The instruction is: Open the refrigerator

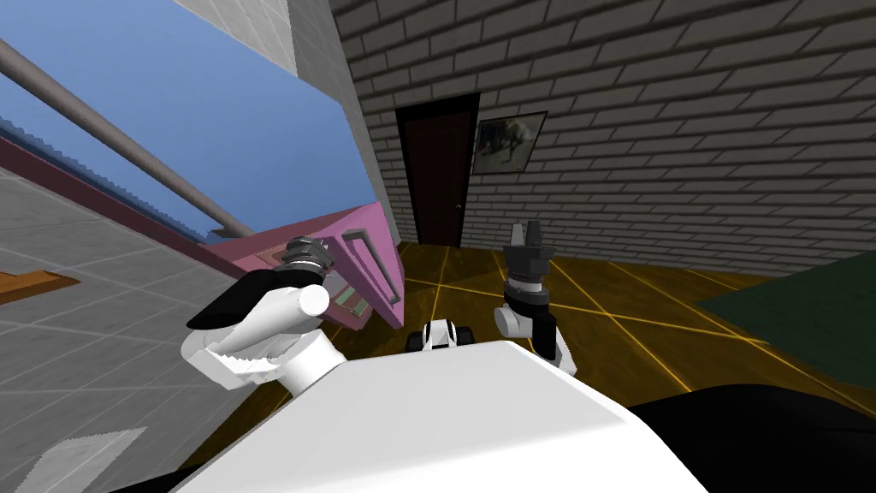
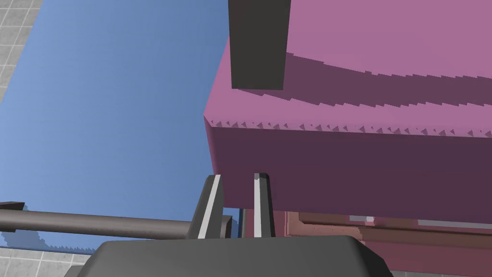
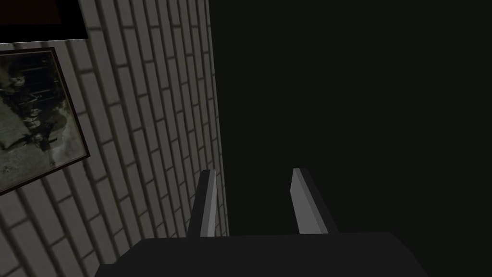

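The pink refrigerator (image 1: 364, 224) stands just ahead on my left, with grey loop handles (image 1: 369, 261) on its front. My left gripper (image 1: 305, 248) is up against its near corner. In the left wrist view the pink refrigerator (image 2: 360, 163) looms close, and my left gripper (image 2: 235, 177) has its fingers apart with nothing between them at the refrigerator's edge. A broad dark bar (image 2: 259, 43) hangs on the pink face above. My right gripper (image 1: 526, 227) is raised over the floor, apart from the refrigerator, and in its own wrist view this right gripper (image 3: 252, 169) is open with nothing in it.
A long grey pipe (image 1: 111, 128) runs across a blue panel (image 1: 214, 111) to the refrigerator's left. A dark door (image 1: 438, 171) and a framed picture (image 1: 509, 141) are in the brick wall ahead. A dark green rug (image 1: 796, 317) lies on the brown floor at right.
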